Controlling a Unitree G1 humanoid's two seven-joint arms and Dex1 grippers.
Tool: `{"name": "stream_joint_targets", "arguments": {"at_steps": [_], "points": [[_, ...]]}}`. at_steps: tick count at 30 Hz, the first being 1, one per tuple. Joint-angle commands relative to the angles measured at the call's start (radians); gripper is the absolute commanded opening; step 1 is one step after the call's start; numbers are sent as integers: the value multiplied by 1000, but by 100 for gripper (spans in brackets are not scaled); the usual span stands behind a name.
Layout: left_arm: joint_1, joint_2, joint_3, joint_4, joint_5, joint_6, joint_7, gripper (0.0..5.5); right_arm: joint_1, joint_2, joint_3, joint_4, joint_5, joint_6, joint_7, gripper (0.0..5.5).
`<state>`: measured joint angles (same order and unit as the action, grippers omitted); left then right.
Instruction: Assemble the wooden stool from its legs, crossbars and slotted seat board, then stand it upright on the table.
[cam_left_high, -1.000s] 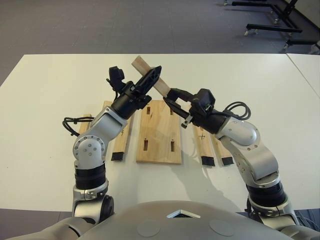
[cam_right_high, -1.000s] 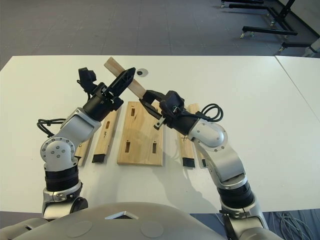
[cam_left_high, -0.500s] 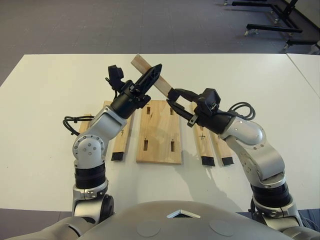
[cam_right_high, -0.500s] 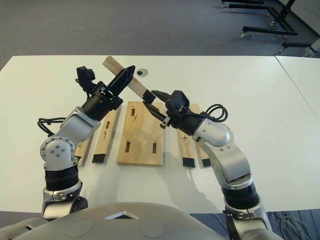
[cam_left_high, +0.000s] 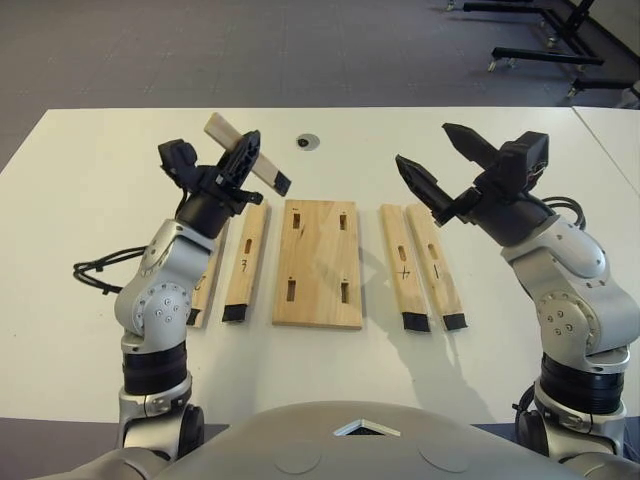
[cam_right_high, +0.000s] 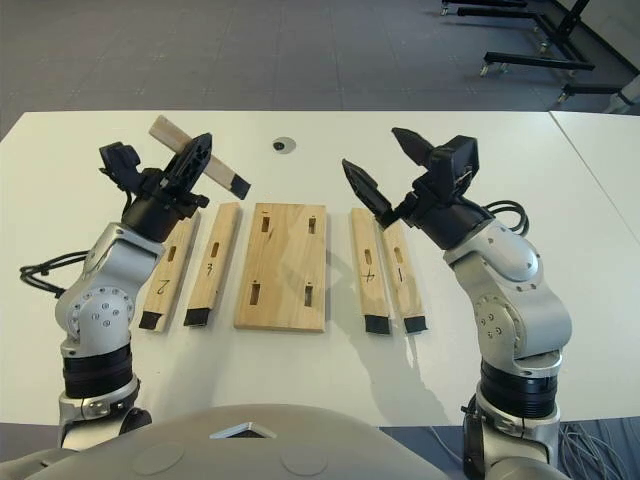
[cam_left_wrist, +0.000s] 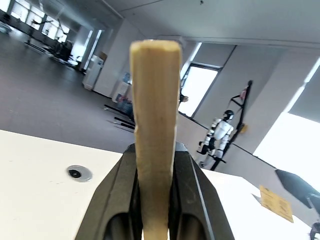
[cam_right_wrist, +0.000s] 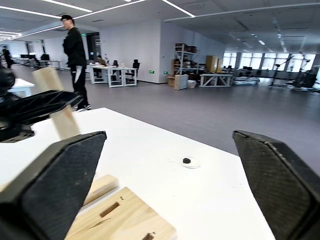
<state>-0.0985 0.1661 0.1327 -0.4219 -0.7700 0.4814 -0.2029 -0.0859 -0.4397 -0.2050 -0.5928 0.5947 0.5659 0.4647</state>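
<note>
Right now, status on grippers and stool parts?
Left gripper jaws shut on wooden bar, raised. Right gripper jaws open, empty. Seat board flat, legs alongside.

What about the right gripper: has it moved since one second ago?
Yes. The right gripper, open, has moved to the robot's right: from over the far end of the seat board to past its right edge, near the right-hand legs.

on the table, the seat board lies flat at centre. two legs lie side by side to its left, two more legs to its right. the left gripper holds a wooden piece above the left pair; the right gripper hangs spread above the right pair.
</note>
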Motion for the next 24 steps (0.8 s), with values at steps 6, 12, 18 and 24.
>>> {"name": "stream_joint_targets", "arguments": {"at_steps": [6,12,18,24], "points": [[236,92,2,-63,405,-218,40,39,80,13,102,-72,-42,16,-57,540],[303,118,-1,-33,510,-264,8,39,135,38,175,-133,-72,17,-110,540],[328,105,22,12,507,-235,3,39,142,42,202,-136,-102,10,-131,540],[320,70,-12,37,538,-246,25,39,137,38,207,-115,-106,5,-116,540]]}}
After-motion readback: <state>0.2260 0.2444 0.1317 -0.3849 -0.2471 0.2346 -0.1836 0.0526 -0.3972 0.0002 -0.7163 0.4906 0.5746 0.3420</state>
